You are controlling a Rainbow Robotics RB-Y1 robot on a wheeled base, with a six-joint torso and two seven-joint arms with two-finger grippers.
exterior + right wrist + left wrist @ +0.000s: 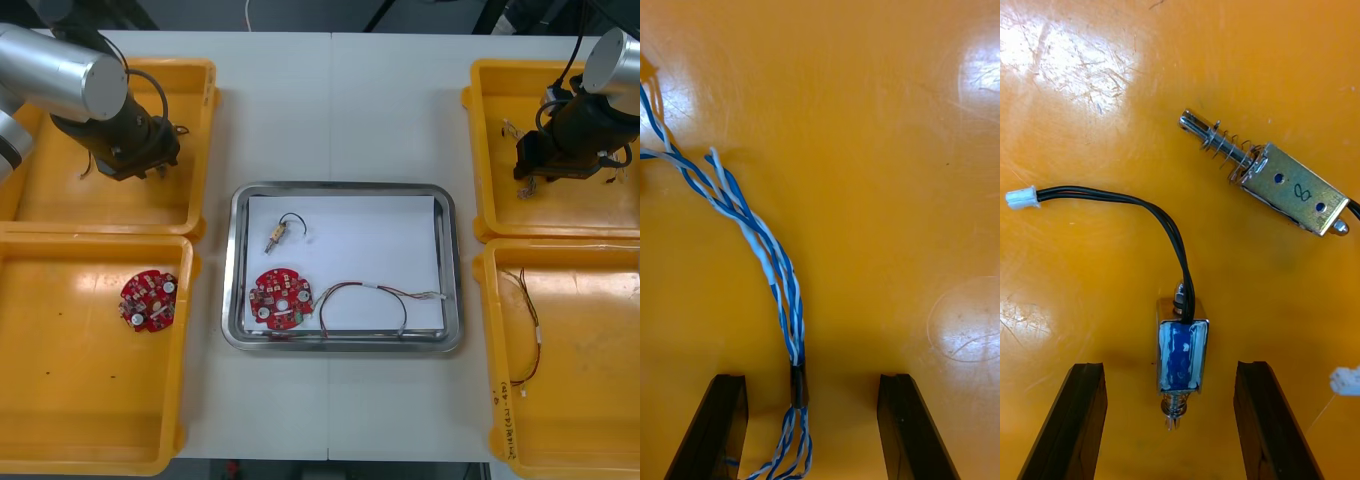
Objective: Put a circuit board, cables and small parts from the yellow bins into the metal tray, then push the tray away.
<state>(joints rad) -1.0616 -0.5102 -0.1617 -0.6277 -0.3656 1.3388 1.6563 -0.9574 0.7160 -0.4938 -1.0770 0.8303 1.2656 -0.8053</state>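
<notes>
**Both grippers open over the far bins; tray partly filled**

The metal tray (340,187) sits mid-table, between the yellow bins. On its white inside I see a red circuit board (281,298), a small metal part (277,236) with a short black lead, and a thin looped cable (372,292).

A second circuit board (148,300) lies in the near left bin (60,400). A red and black cable (527,335) lies in the near right bin (600,400).

My left gripper (150,165) is down in the far left bin (50,200). Its fingers (1075,420) are spread, and a blue-wrapped metal part (1180,352) lies between them, touching neither. A black cable (1142,204) runs from that part to a white plug. A brass-coloured part (1281,184) with a spring lies farther off.

My right gripper (535,178) is in the far right bin (490,140). Its fingers (711,427) are also released, with a twisted blue and white cable (764,247) running between them, ungrasped.
</notes>
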